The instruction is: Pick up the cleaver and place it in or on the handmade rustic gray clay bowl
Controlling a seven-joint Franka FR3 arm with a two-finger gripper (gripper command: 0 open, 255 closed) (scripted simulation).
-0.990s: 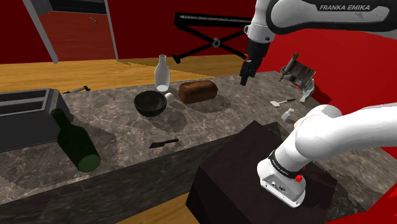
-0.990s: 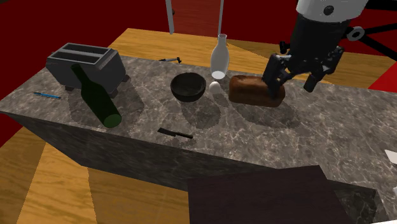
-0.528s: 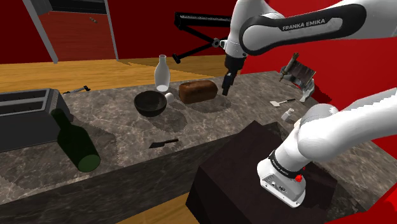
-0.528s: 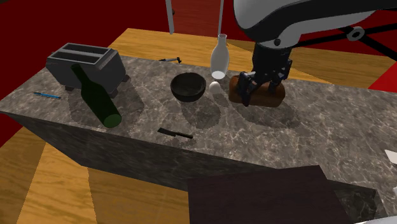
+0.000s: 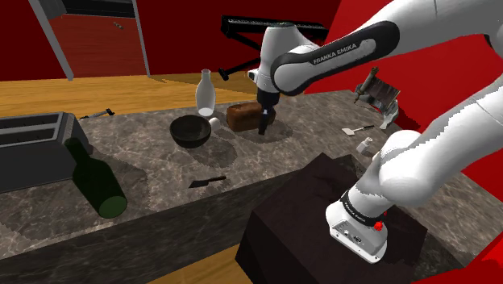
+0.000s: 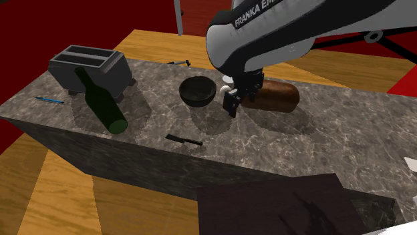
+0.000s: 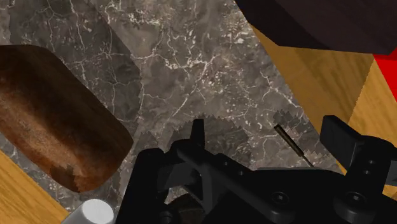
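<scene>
The cleaver (image 5: 208,182) (image 6: 184,139) is a small dark blade lying flat on the marble counter near its front edge. In the wrist view the cleaver (image 7: 292,145) is a thin dark sliver beyond the fingers. The dark round bowl (image 5: 190,131) (image 6: 198,91) stands upright further back on the counter, with nothing in it. My gripper (image 5: 263,123) (image 6: 234,103) (image 7: 267,130) hangs open and holds nothing, low over the counter beside the bread loaf and just off the bowl's side. It is well away from the cleaver.
A brown bread loaf (image 5: 246,115) (image 6: 275,97) (image 7: 51,121) lies close by the gripper. A white bottle (image 5: 206,91) stands behind the bowl. A green bottle (image 5: 97,179) (image 6: 101,100) lies beside a grey toaster (image 6: 90,67). The dark stand (image 5: 322,218) is at the counter's front.
The arm has swung across the counter, from beyond the loaf's far end to its bowl-side end, and lowered. The fingers stay open. The cleaver and the bowl have not moved.
</scene>
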